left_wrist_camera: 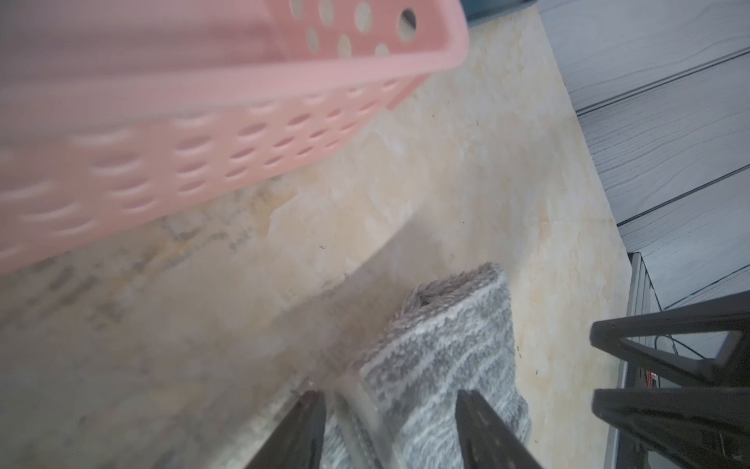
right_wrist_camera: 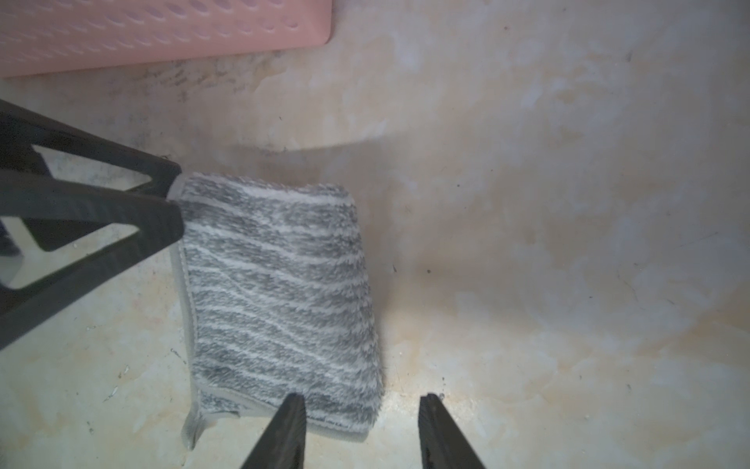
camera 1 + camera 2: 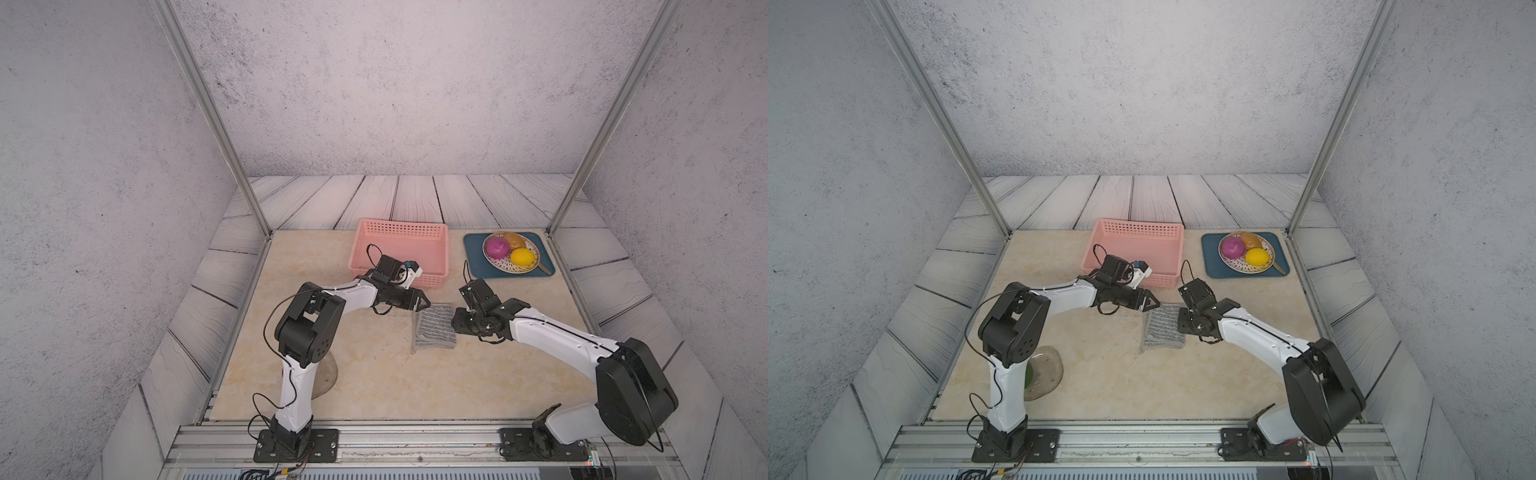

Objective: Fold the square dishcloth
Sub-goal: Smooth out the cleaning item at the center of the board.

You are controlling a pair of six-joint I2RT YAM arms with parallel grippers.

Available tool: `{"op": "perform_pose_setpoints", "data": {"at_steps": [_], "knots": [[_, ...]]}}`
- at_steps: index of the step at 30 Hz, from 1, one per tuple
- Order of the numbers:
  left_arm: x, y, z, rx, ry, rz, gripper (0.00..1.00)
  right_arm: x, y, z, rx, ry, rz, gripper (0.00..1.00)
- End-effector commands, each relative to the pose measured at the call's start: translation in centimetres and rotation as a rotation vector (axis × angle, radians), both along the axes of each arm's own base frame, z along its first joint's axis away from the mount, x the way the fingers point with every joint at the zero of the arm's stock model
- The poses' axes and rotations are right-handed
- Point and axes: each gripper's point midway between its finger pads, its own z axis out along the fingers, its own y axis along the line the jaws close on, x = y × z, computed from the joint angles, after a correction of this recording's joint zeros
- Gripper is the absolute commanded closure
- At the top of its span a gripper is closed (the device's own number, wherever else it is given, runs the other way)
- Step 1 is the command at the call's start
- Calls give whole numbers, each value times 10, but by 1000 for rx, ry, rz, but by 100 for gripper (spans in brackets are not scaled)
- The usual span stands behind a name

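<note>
The square dishcloth [image 2: 280,292] lies flat on the table [image 3: 374,382], just in front of the pink basket [image 3: 399,226] and between our two arms. It already reads as a narrow rectangle: one long side is a soft rounded crease, and the other shows stacked hems with a lower layer peeking out at a corner. We judge one fold made, though not quite squared. The left gripper [image 1: 389,396] sits at the cloth's far corner on the hem side. Its jaws stand apart with the hem running between them, not clamped as far as we can see. That is probably the spot from which the loose layers can be caught together. The right gripper [image 2: 361,400] is low at the near corner on the crease side, jaws parted and gripping nothing, one finger [image 2: 284,430] over the cloth's edge. Working from opposite corners keeps the arms from crowding each other. The blue tray [image 3: 476,257] with fruit is well apart.
</note>
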Motion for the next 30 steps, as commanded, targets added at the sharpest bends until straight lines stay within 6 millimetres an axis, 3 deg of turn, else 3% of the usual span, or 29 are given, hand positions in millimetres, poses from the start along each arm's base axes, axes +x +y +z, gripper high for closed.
{"op": "perform_pose_setpoints", "data": {"at_steps": [1, 13, 18, 24, 30], "knots": [[0, -4, 1, -23, 6, -36, 46, -1, -5, 0, -16, 3, -15, 56], [-4, -12, 5, -89, 36, -57, 57, -1, -4, -6, -12, 17, -19, 56], [-7, -13, 9, -109, 49, -56, 77, -1, -6, -6, -15, 17, -22, 56], [-9, -7, 35, -127, 40, 3, 100, 2, -7, -4, -11, 14, -29, 56], [-18, 9, 44, -84, 102, 112, 100, 10, -5, 6, 28, 2, -21, 56]]}}
